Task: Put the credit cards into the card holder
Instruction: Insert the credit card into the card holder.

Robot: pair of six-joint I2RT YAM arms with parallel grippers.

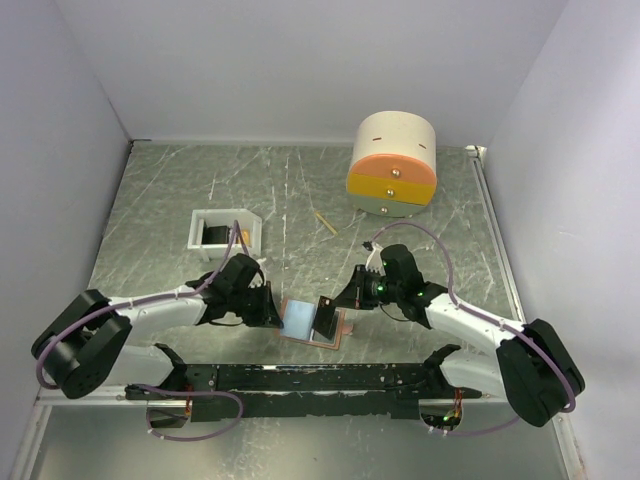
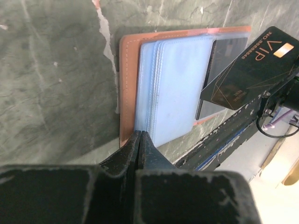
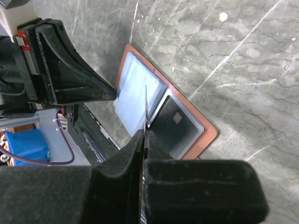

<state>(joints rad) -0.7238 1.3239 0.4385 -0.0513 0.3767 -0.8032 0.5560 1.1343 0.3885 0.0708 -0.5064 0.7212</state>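
Jaws: right gripper (image 3: 145, 136) pinching card (image 2: 247, 70) edge-on above holder (image 2: 128, 84); left gripper (image 2: 141, 140) clamped on holder's blue sleeve. Insertion step likely. Next: align card with pocket mouth, slide in.

Soft, even overhead light — shadows faint; wrist views blur in the near foreground.

Matt leatherette card holder (image 2: 128, 88), glossy plastic inside; black card (image 2: 247, 70) satin-smooth
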